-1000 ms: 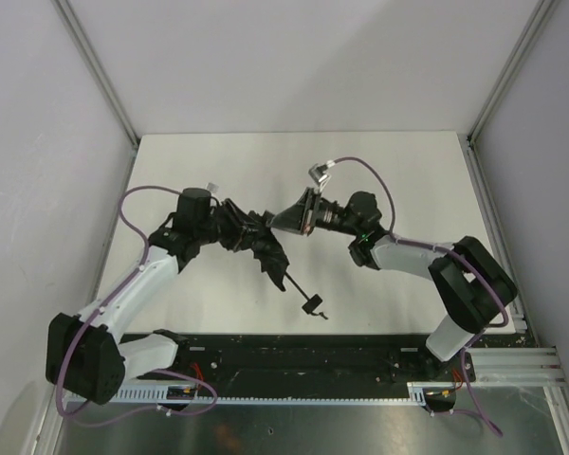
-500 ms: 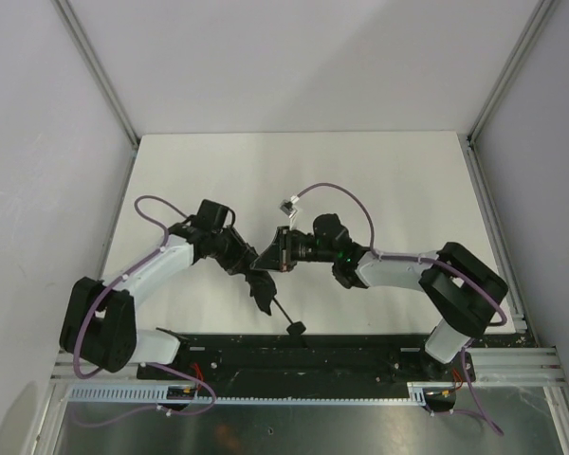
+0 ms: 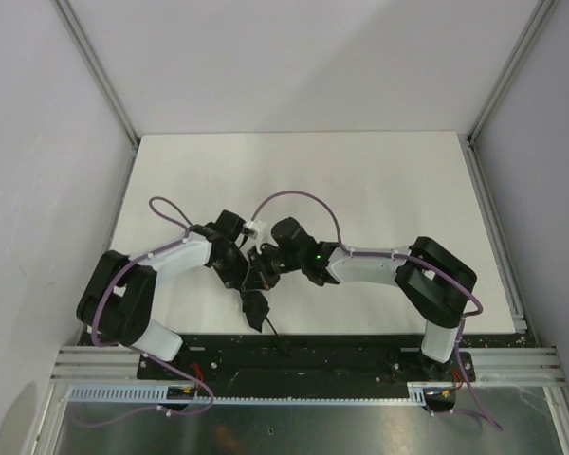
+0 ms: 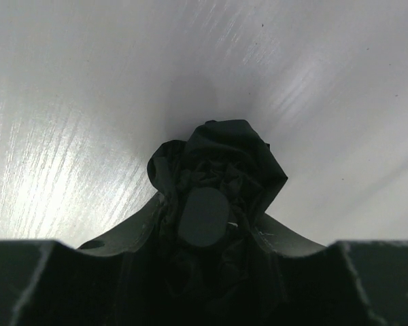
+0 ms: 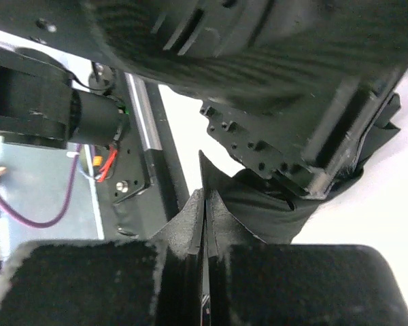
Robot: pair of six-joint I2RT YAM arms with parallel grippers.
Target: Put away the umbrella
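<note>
The black folded umbrella (image 3: 256, 296) hangs between my two grippers near the table's front edge, its thin shaft and handle end (image 3: 283, 345) pointing down over the black base rail. My left gripper (image 3: 239, 273) is shut around the bunched fabric; in the left wrist view the crumpled canopy and round tip (image 4: 204, 216) fill the space between the fingers. My right gripper (image 3: 266, 270) is shut on a thin flap of the umbrella's fabric (image 5: 211, 178), pinched edge-on between the pads (image 5: 190, 221). The two grippers almost touch.
The left arm's wrist housing (image 5: 272, 75) looms close above the right gripper. The black base rail with wiring (image 3: 294, 358) runs just in front. White table (image 3: 379, 180) stretches behind, with grey walls on three sides.
Both grippers have moved toward the front edge and closer together, carrying the umbrella. The canopy is more tightly bunched, and the shaft now hangs over the base rail.
</note>
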